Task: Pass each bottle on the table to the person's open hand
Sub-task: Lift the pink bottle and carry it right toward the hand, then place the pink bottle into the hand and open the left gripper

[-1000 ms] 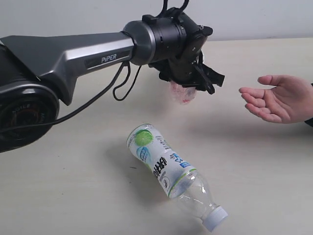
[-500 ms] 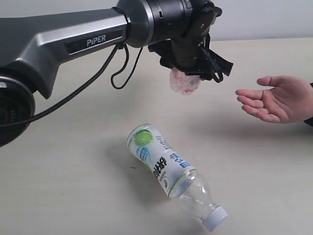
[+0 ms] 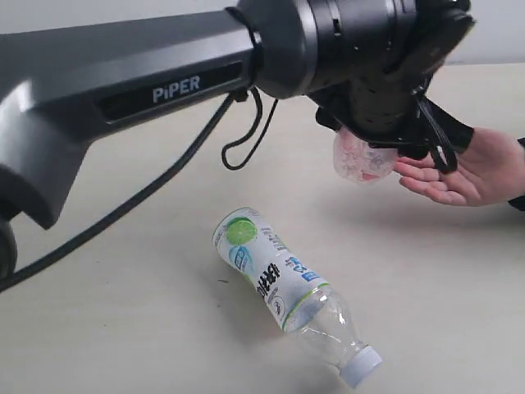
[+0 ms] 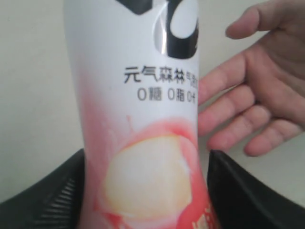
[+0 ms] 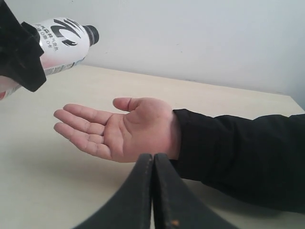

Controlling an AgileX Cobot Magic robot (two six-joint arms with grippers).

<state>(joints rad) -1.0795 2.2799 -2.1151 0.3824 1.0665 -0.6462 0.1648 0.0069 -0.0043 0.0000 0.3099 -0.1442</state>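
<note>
Exterior view: your left claw (image 3: 394, 135) hides most of the pink-labelled clear plastic bottle (image 3: 361, 160), only its base shows. The left claw is clamped on it in the air, just beside the fingertips of the person's open bare hand (image 3: 467, 168), toward the counter's (image 3: 123, 312) far edge. The black cap shows only in the right wrist view. Right claw (image 5: 153, 191): pressed together, empty. The lime-pictured clear bottle (image 3: 271, 275) lies on its side, well apart.

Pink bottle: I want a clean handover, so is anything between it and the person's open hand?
Nothing visible does. The pink bottle, gripped by the left end effector, hangs close beside the open hand, above the table.
</note>
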